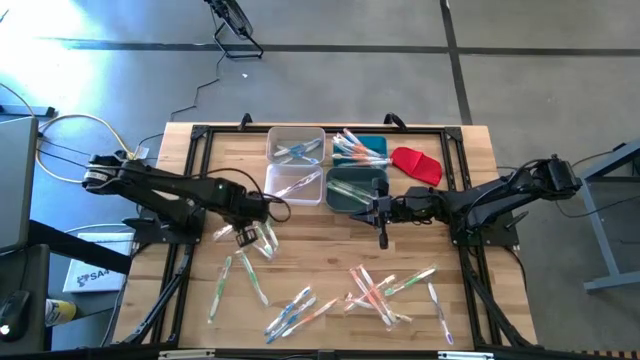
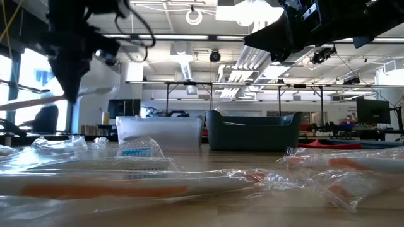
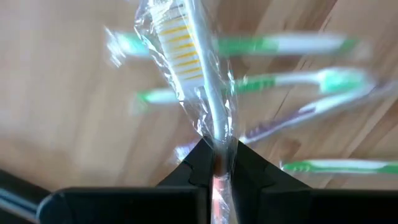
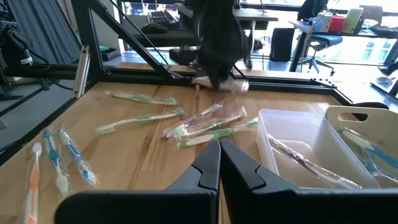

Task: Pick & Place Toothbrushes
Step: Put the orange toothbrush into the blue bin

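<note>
The left gripper has its jaws pinching one wrapped toothbrush by the handle, lifted clear of the tabletop for carrying, evidently towards the clear bin, while the right gripper, jaws pressed together, waits beside the dark bin.

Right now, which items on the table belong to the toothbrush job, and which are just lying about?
Job:
- wrapped clear-handled toothbrush with yellow bristles, pinched in the left gripper
- loose wrapped plastic toothbrushes on the wood
- clear plastic bins
- dark teal bins

Lying about:
- red cloth-like piece
</note>
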`<state>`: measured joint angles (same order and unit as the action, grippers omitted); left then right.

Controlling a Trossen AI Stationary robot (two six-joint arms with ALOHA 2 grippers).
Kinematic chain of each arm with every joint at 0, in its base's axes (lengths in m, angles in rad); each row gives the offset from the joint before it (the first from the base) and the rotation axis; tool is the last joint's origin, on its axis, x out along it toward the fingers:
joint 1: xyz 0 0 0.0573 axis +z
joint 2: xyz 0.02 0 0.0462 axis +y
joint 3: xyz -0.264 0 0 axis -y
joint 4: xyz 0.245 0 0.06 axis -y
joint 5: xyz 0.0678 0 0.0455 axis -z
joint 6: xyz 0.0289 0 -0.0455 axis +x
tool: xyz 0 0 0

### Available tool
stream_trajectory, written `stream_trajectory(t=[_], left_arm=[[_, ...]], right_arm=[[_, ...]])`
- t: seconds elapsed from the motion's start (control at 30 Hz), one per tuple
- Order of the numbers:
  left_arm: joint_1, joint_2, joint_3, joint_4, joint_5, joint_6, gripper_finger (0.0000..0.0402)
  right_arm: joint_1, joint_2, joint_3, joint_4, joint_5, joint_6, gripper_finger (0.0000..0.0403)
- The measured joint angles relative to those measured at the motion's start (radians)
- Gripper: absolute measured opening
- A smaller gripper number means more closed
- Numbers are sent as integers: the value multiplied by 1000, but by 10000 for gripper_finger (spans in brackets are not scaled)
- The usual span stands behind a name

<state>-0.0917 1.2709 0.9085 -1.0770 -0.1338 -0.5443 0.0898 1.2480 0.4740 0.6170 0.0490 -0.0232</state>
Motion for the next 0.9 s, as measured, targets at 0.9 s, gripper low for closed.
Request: stream_trajectory(t=[0.9], left_arm=[[232,2,162,414,-20,445,26]], right_arm=[[2,0,0,-16,0,2,2]])
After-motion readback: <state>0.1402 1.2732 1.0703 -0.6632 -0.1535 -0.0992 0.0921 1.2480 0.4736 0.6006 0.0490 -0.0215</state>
